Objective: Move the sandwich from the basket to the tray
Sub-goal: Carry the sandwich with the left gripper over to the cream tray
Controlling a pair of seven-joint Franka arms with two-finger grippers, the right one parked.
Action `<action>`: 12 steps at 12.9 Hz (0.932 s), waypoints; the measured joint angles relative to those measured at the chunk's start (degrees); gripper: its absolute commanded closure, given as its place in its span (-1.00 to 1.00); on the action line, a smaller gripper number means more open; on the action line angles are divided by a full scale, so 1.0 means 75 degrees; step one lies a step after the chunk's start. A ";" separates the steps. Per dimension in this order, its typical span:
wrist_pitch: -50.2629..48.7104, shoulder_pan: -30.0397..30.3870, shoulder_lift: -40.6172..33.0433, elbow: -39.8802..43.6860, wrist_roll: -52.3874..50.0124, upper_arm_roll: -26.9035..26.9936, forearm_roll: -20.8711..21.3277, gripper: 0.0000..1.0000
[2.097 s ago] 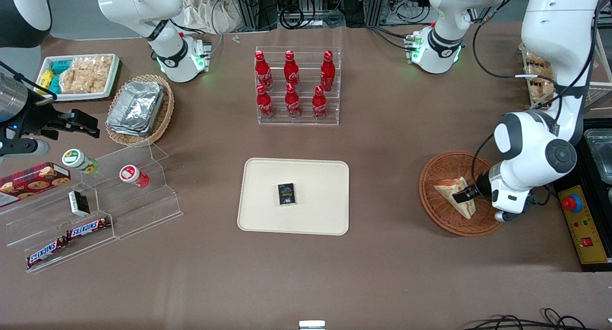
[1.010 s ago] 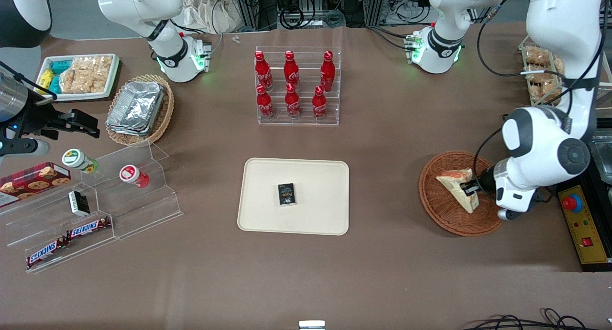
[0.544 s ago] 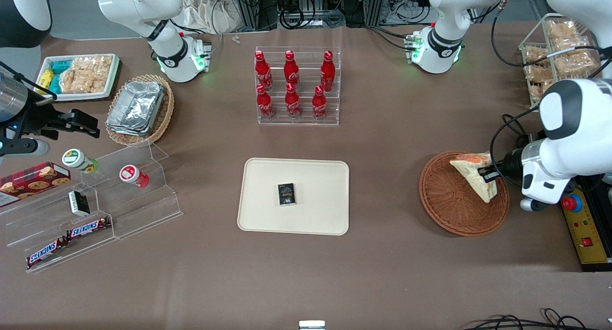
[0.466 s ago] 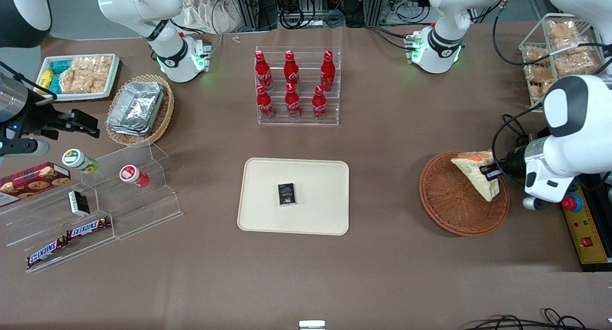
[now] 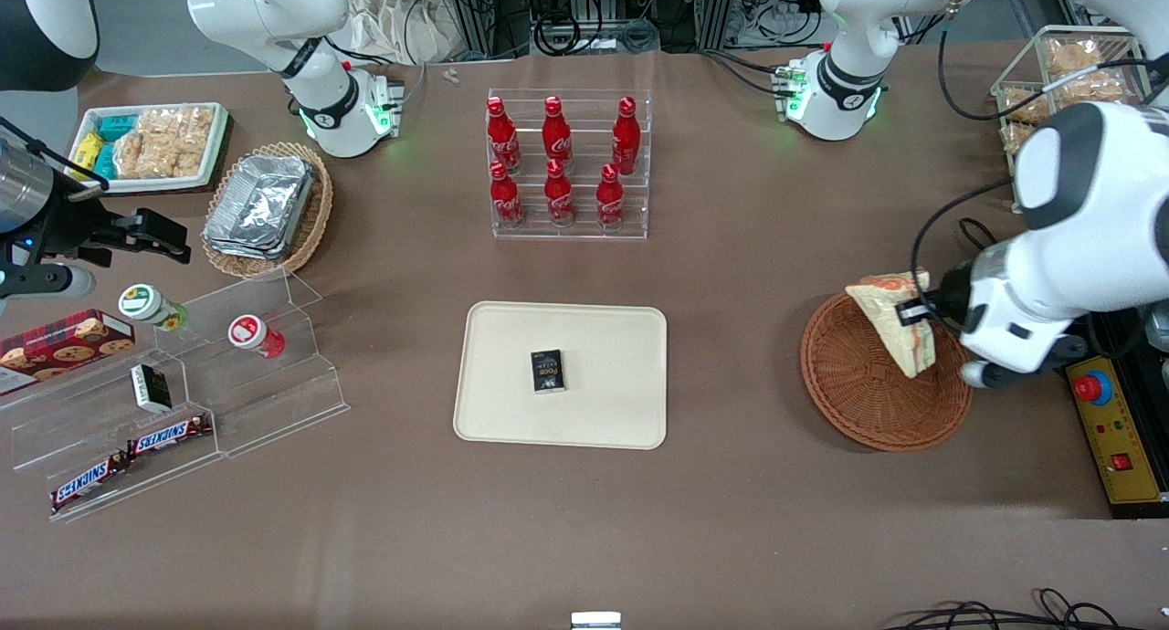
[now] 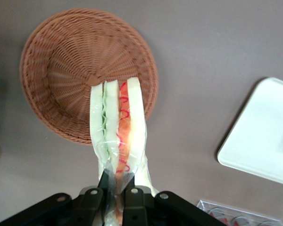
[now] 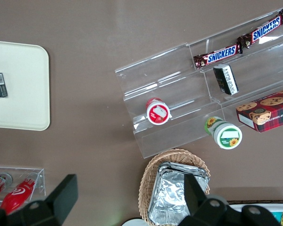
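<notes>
My left gripper (image 5: pixel 913 312) is shut on the sandwich (image 5: pixel 895 324), a plastic-wrapped white-bread wedge with orange and green filling. It holds the wedge in the air above the round orange-brown wicker basket (image 5: pixel 854 388), over the basket's rim farther from the front camera. In the left wrist view the sandwich (image 6: pixel 117 127) hangs from the gripper (image 6: pixel 117 186) above the empty basket (image 6: pixel 66 70). The cream-beige tray (image 5: pixel 603 411) lies at the table's middle, toward the parked arm from the basket. A corner of it shows in the left wrist view (image 6: pixel 264 136).
A small black box (image 5: pixel 547 371) lies on the tray. A clear rack of red cola bottles (image 5: pixel 566 169) stands farther from the front camera than the tray. A yellow control box with a red button (image 5: pixel 1110 420) lies beside the basket. A wire rack of snack packets (image 5: pixel 1059 73) stands at the working arm's end.
The gripper lifted the sandwich out of the basket, swung it toward the basket's rim, and has now shifted it slightly toward the tray and higher.
</notes>
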 measured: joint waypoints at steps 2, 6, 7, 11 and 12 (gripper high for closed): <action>0.0014 -0.0608 0.0022 0.0006 -0.0074 -0.0235 0.0431 1.00; 0.1086 -0.1929 0.0709 0.0014 -0.0100 -0.0313 0.0575 1.00; 0.1411 -0.2172 0.0999 0.0022 -0.0103 -0.0315 0.0581 1.00; 0.2889 -0.2858 0.2187 0.0099 -0.0103 -0.0315 0.0596 1.00; 0.3266 -0.2971 0.2473 0.0125 -0.0103 -0.0314 0.0597 1.00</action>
